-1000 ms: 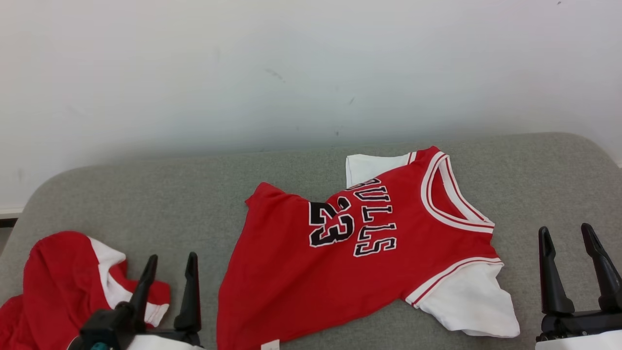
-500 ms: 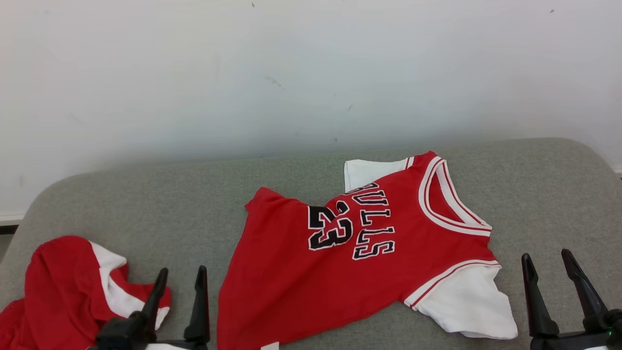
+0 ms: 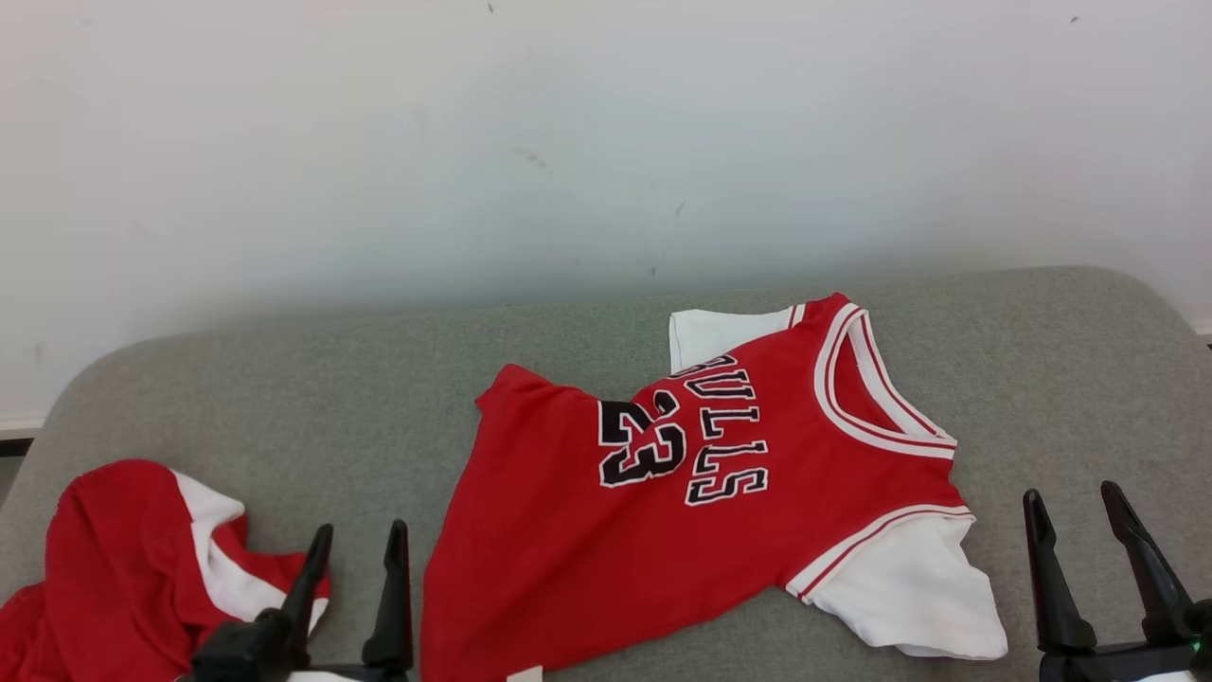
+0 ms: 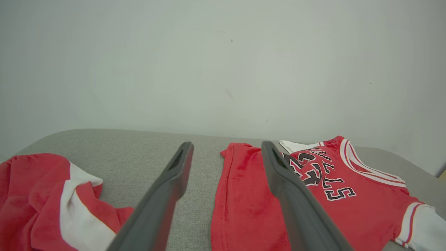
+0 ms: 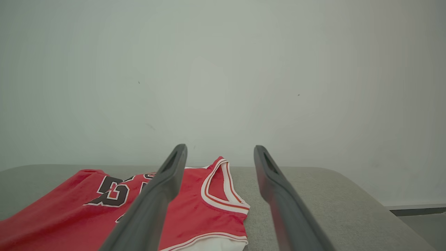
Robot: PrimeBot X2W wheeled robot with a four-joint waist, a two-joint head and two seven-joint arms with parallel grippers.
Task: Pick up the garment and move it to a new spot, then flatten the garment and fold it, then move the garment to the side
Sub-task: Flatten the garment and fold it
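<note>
A red jersey garment (image 3: 682, 493) with white sleeves and "BULLS 23" lettering lies spread out on the grey cushion (image 3: 312, 398), neck towards the right. The same garment (image 4: 324, 195) shows right of centre in the left wrist view, and as the garment (image 5: 104, 209) at lower left in the right wrist view. My left gripper (image 3: 360, 540) hovers open near the front edge, just left of the garment's hem. Off the garment's right sleeve my right gripper (image 3: 1075, 502) stands open. Neither touches the cloth.
A second red and white cloth (image 3: 133, 559) lies crumpled at the cushion's front left corner, beside my left gripper. A white wall (image 3: 568, 142) rises directly behind the cushion. Bare grey surface lies at the back and far right.
Both grippers have sunk lower in the head view since a second ago, and the view itself shifted slightly. The garment lies as before.
</note>
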